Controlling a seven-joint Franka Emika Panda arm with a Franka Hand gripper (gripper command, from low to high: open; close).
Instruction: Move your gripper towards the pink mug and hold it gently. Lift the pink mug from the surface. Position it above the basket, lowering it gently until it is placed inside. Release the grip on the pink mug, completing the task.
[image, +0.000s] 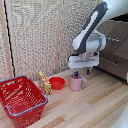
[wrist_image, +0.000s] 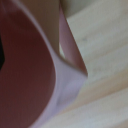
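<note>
Trouble here would most likely come from a thin grip: the gripper (image: 82, 71) sits right over the pink mug (image: 77, 82), with one blue-tipped finger seeming to reach down at the rim and the other hanging just off the mug's side toward the exterior view's right. If the fingers close on only the thin wall, the mug could tilt or slip on the lift, or be knocked over on the wooden table (image: 95, 102). A swing toward the basket (image: 22, 100) also has to clear the red bowl (image: 56, 83) and the small yellow package (image: 45, 82) standing between them.

The mug stands upright on the table, just beside the bowl and well apart from the basket, which sits at the exterior view's lower left. From the wrist, the mug's rim and pink inside (wrist_image: 30, 65) fill about the left half, so the claw is very close above it. Fingers look apart and do not pinch the rim yet.
</note>
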